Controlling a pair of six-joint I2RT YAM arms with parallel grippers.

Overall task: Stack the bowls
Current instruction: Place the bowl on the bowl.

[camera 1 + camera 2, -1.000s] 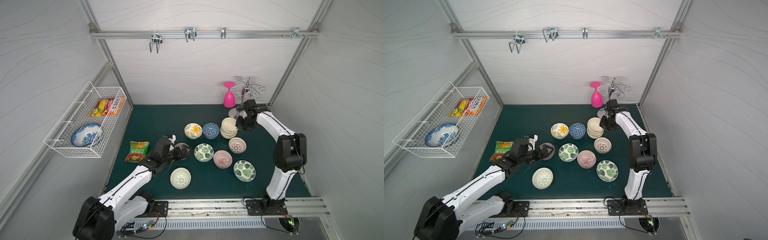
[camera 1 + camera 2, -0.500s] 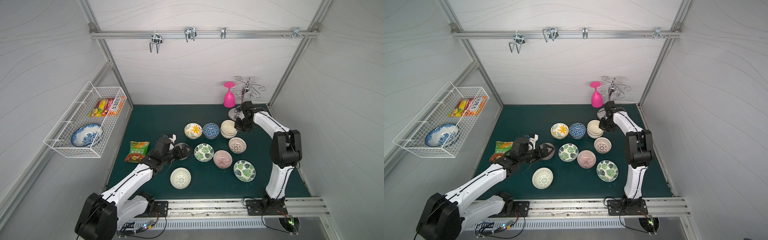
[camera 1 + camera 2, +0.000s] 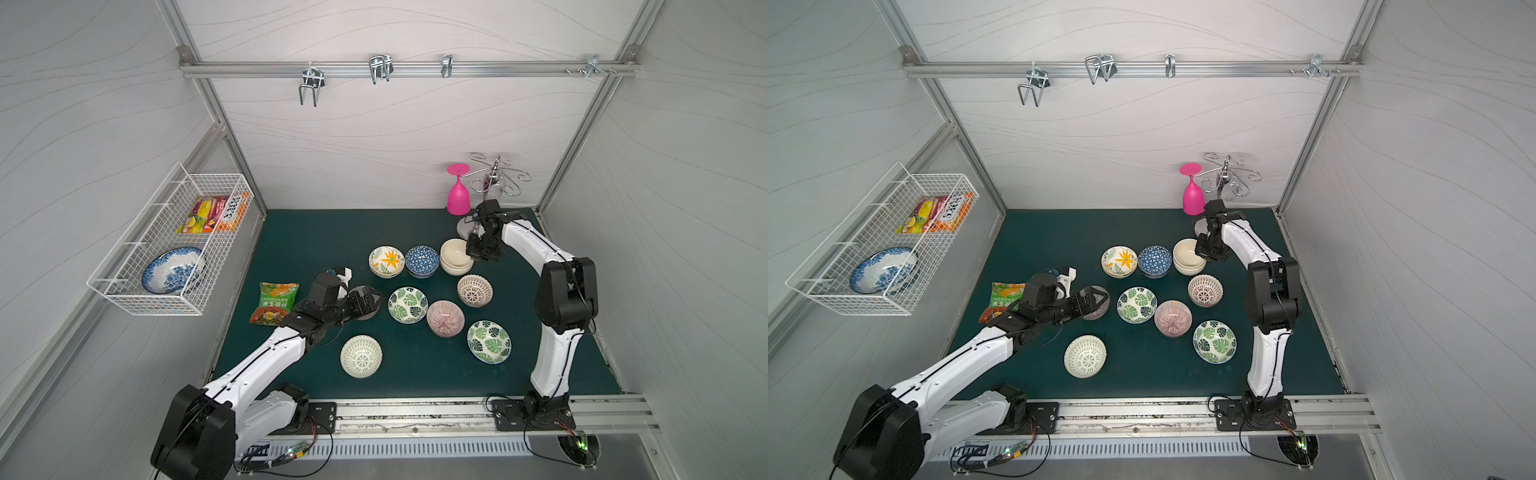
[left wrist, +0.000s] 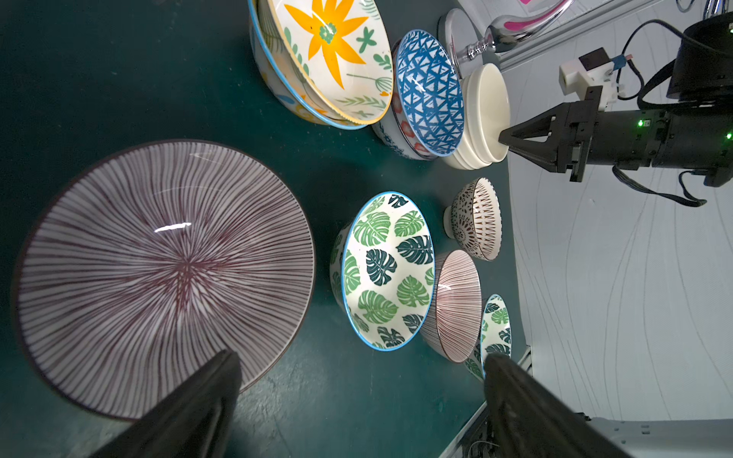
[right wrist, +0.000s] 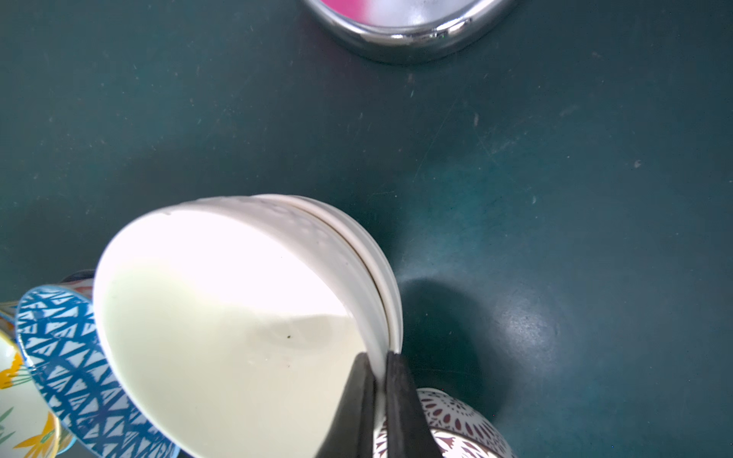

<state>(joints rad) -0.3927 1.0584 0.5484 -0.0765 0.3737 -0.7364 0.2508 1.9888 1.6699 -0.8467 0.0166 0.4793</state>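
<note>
At the back right of the table [image 3: 316, 241], our right end effector [image 5: 377, 357] pinches the rim of the top cream bowl [image 5: 222, 309], which sits nested atop the other cream bowls [image 3: 456, 269], just beside the blue-triangle bowl [image 5: 67, 357]. Toward the left we see our left end effector [image 4: 363, 357] spread wide above a pink-striped bowl [image 4: 166, 273] resting on the table, gripping nothing.
</note>
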